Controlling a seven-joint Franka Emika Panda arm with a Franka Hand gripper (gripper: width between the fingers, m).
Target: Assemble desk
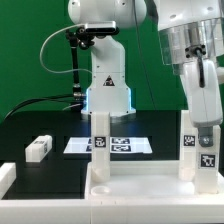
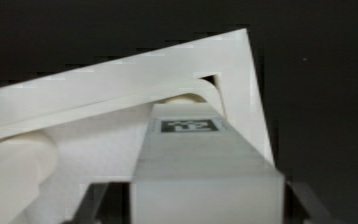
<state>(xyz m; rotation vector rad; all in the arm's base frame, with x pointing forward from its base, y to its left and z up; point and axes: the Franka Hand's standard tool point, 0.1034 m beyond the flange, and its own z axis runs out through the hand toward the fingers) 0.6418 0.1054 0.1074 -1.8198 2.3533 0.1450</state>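
The desk's wide white panel (image 1: 135,187) lies flat at the front of the table. One white leg (image 1: 100,138) with a tag stands upright on it towards the exterior view's left. My gripper (image 1: 197,100) is shut on a second tagged leg (image 1: 198,145), held upright over the panel's corner at the exterior view's right. In the wrist view this leg (image 2: 197,160) fills the space between my dark fingers (image 2: 98,205), its far end with a tag at the corner of the panel (image 2: 105,100). Another loose leg (image 1: 38,148) lies on the black table at the left.
The marker board (image 1: 125,146) lies flat behind the panel, in front of the robot's base (image 1: 108,85). A white piece (image 1: 5,176) shows at the exterior view's left edge. A green wall stands behind the table.
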